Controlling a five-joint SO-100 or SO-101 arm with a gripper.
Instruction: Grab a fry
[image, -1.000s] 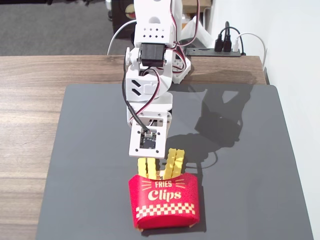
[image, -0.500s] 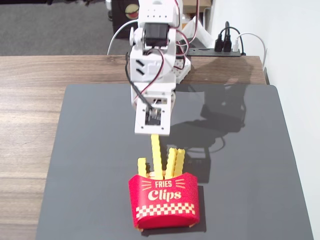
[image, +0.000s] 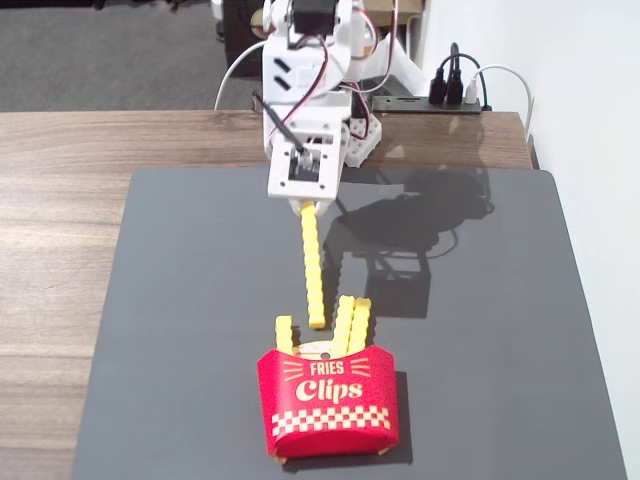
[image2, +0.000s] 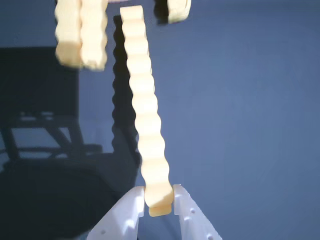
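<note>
My gripper (image: 308, 204) is shut on the top end of a yellow crinkle-cut fry (image: 313, 265), which hangs free above the grey mat, its lower tip just above the red "Fries Clips" carton (image: 328, 400). In the wrist view the fry (image2: 145, 115) runs up from between my white fingertips (image2: 159, 197), pinched on both sides. Three more yellow fries (image: 347, 326) still stand in the carton; their tips (image2: 81, 32) show at the top of the wrist view.
A dark grey mat (image: 480, 330) covers the wooden table (image: 60, 200). A power strip with plugs (image: 440, 98) lies behind the arm's base. A white wall (image: 590, 150) borders the right side.
My gripper has risen and drawn back toward the arm's base, pulling one fry up out of the carton until it hangs free. The carton has stayed in place.
</note>
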